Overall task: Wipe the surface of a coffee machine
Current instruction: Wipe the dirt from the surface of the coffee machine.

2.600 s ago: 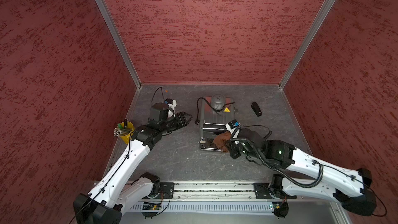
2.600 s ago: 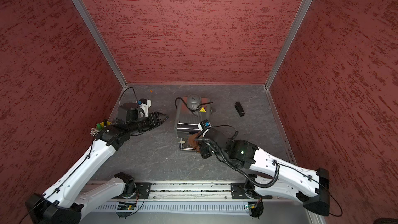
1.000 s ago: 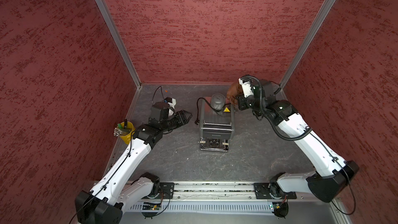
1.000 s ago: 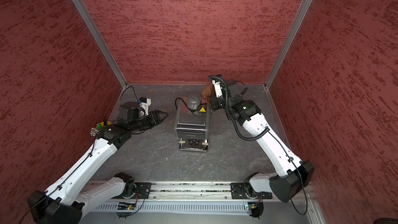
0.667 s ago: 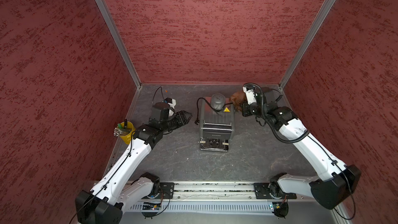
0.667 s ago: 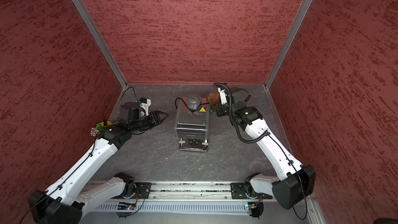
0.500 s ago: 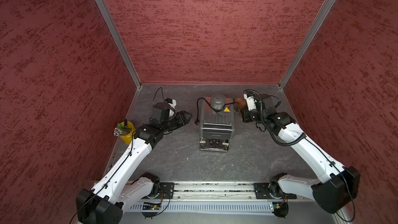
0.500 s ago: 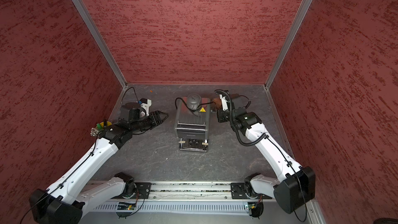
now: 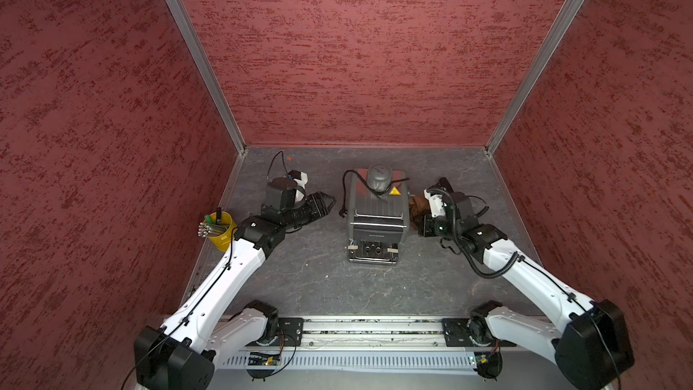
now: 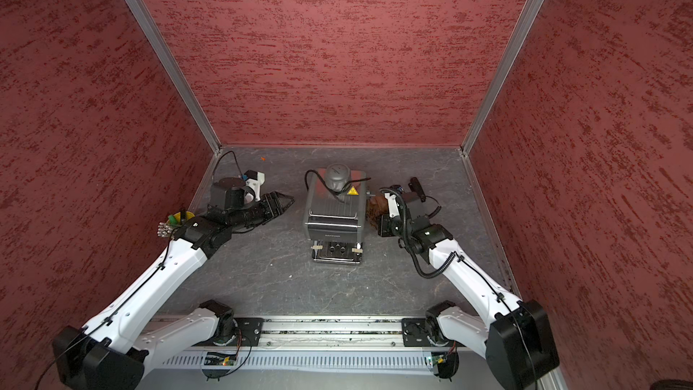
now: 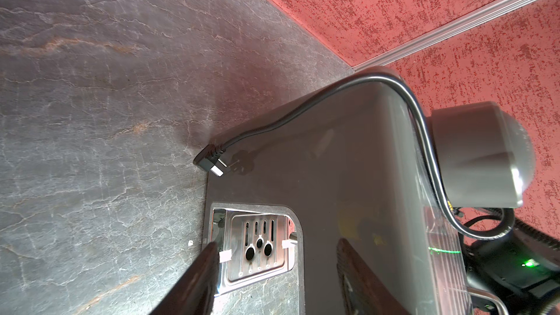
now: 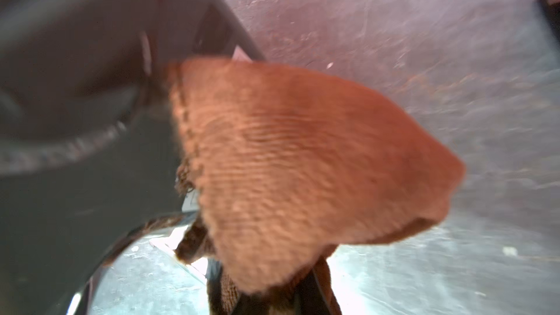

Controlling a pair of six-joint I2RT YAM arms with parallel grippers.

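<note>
Two claws of mine flank the boxy grey-silver metal coffee machine [image 9: 377,215], which stands mid-width on the dark grey stone counter [image 9: 318,287], nearer the back wall, its drip tray [image 9: 373,251] facing my base rail. My right claw [image 9: 416,216] is clenched on a rust-brown woven cloth [image 10: 375,208] and sits just beside the machine's right side wall. The cloth bunches between claw and metal; in the right wrist view it [image 12: 303,162] lies close against the dark panel, though blur keeps me from confirming contact.

My left claw [image 9: 325,202] is spread and empty, off the machine's left side, tips aimed at it across a strip of bare counter. A black cord [image 11: 418,122] runs past the rounded grey dome [image 9: 378,178] and down that side, its plug [image 11: 212,162] resting at the wall's foot.

Broad open counter lies in front of the drip tray. A yellow cup of sticks [image 9: 221,234] stands by the left wall beside my left arm, and a small black object [image 10: 416,183] lies beyond my right wrist.
</note>
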